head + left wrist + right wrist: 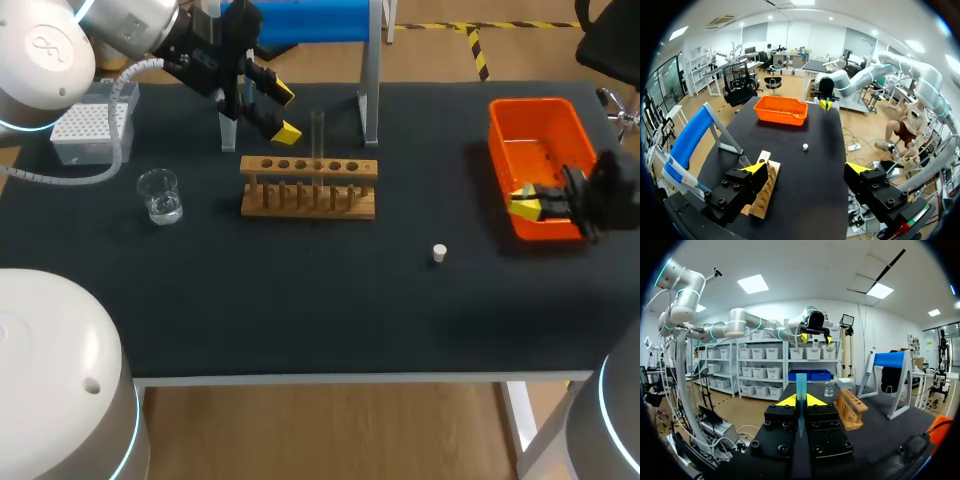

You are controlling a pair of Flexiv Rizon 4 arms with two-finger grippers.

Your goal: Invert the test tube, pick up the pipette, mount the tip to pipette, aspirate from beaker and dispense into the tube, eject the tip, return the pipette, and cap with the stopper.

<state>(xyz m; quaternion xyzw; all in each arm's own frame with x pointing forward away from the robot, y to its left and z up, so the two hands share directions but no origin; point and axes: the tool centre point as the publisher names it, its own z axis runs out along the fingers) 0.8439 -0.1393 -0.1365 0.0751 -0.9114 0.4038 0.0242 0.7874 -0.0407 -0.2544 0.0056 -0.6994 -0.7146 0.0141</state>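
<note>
Over the orange bin (496, 140), right gripper (525, 203) jaws pinch a slim blue tip (801, 390). Left gripper (285, 113) jaws are spread and empty near the test tube (317, 135), which stands upright in the rack (308, 187). Stopper (439, 253) lies loose on counter (300, 300). Tip disposal and capping apparently remain.

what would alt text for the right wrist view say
The right pincer is shut on a slim blue pipette tip held upright. Ahead on the black table stand a wooden rack and a glass beaker; the left pincer hangs open above.
</note>
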